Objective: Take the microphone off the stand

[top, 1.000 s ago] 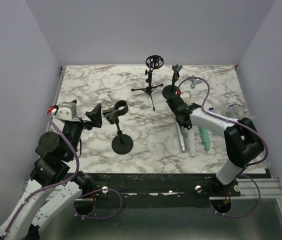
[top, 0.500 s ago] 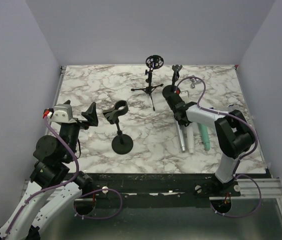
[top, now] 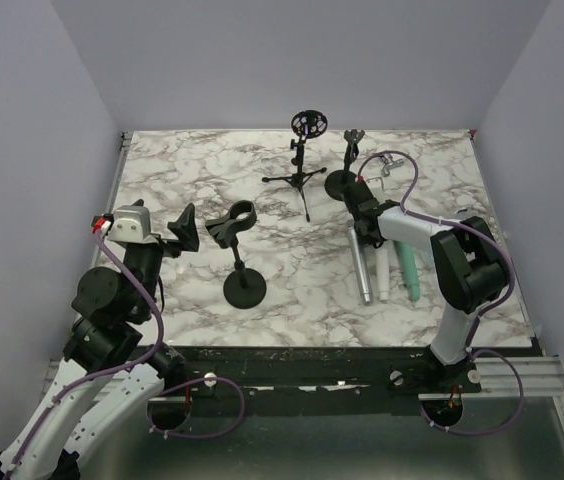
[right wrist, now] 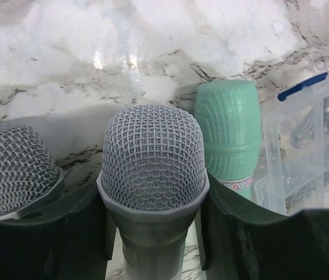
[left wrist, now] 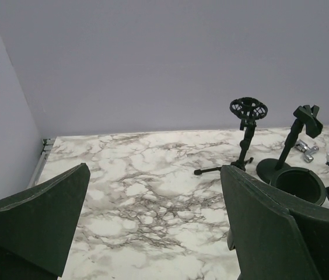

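1. Standing here, I see the right gripper [right wrist: 153, 204] low over the marble table [top: 182, 170], on its right half; its jaws straddle the white microphone [right wrist: 151, 154] just below the mesh head.
2. The dark fingers [right wrist: 65, 233] sit close against the collar, with thin slivers of light beside the handle; I cannot tell whether they are pressing on it or only sitting beside it.
3. That microphone lies flat on the table, off every stand; a grey microphone [top: 363, 268] lies just beside it on one side and a green microphone [top: 409, 272] on the other, all three roughly parallel.
4. A clear plastic box [right wrist: 304, 140] of small parts sits just beyond the green one.
5. The left gripper [left wrist: 153, 175] is raised over the left side, spread wide, with nothing in it.
6. The front stand [top: 239, 255] is upright on its round base near that gripper, its clip [top: 234, 220] holding nothing.
7. A tripod stand [top: 302, 160] and a third stand [top: 348, 150] are upright at the far edge.
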Available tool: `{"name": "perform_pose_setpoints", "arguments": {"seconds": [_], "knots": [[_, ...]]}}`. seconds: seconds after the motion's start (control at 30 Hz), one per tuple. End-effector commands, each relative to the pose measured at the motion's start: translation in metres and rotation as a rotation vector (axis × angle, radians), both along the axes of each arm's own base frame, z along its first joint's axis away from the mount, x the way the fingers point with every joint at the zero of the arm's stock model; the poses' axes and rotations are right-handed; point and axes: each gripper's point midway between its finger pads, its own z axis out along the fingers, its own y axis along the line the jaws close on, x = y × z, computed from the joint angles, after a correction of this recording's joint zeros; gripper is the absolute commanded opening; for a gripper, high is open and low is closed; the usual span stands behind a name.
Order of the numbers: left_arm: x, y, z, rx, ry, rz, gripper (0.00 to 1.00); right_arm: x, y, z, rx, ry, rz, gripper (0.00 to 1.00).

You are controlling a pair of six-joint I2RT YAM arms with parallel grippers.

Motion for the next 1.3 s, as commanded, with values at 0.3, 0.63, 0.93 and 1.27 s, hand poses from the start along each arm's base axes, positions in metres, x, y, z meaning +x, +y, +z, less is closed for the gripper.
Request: {"name": "perform_pose_setpoints", "arguments": {"seconds": [0.3,0.63,0.93,1.27], "knots": [[0.01,-0.003,-0.01,0.032,0.015,0.021,0.97,0.006,0.014,-0.01,0.072,0.012,0.046,0.55],[0.016,-0.005,-0.016,0.047,0.04,0.028,0.97,0.003,0.017,-0.004,0.1,0.003,0.055,0.67],[0.019,-0.008,-0.021,0.054,0.059,0.028,0.97,0.003,0.02,0.032,0.157,-0.071,0.05,0.73],[0.021,-0.011,-0.023,0.058,0.07,0.016,0.96,-0.02,0.063,0.088,0.485,-0.133,0.145,0.84]]}}
